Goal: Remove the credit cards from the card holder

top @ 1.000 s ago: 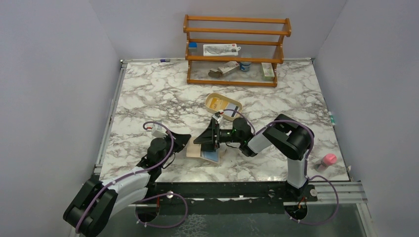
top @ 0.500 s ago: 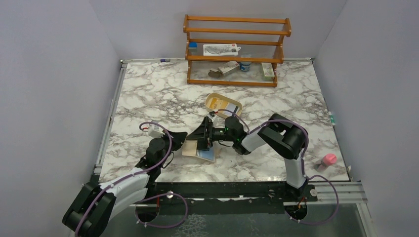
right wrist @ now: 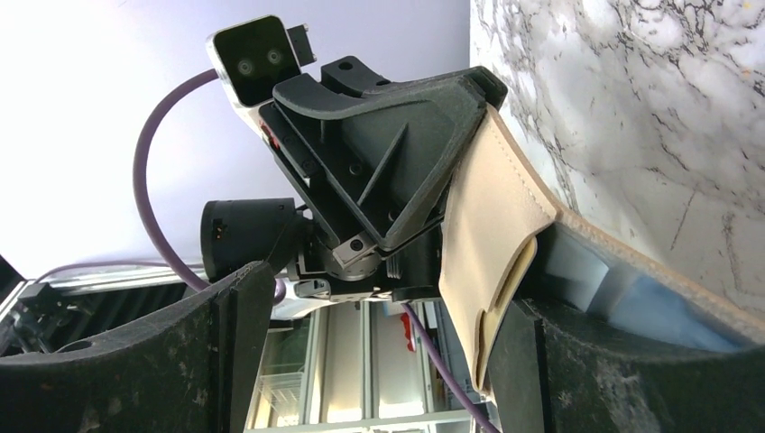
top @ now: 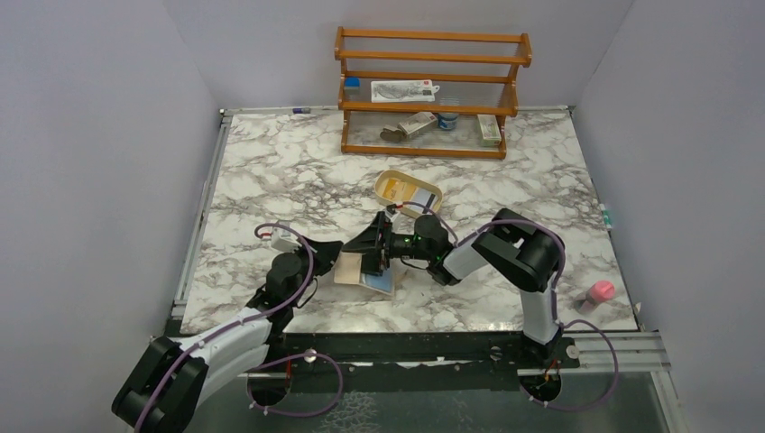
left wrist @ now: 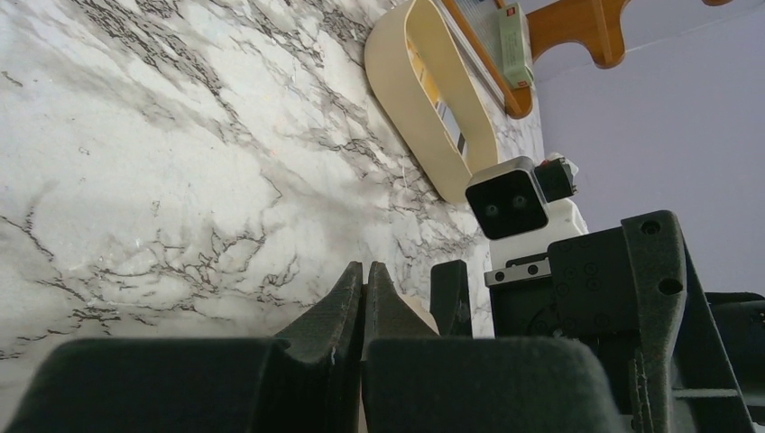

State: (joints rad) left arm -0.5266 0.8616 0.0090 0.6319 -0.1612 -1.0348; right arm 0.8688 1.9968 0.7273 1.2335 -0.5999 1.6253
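Observation:
The tan card holder lies open near the table's front, its light blue panel facing up. My left gripper is shut on its left flap and holds that flap raised; the tan leather shows between the fingers. My right gripper is open over the holder, one finger against the inner side of the raised flap, beside the blue panel. A yellow-orange card and a whitish-grey card lie in the oval tray.
The tan oval tray also shows in the left wrist view, just behind the grippers. A wooden shelf rack with small items stands at the back. A pink object sits at the right front edge.
My right gripper has moved slightly left over the open holder. My left gripper has tilted the left flap up a little.

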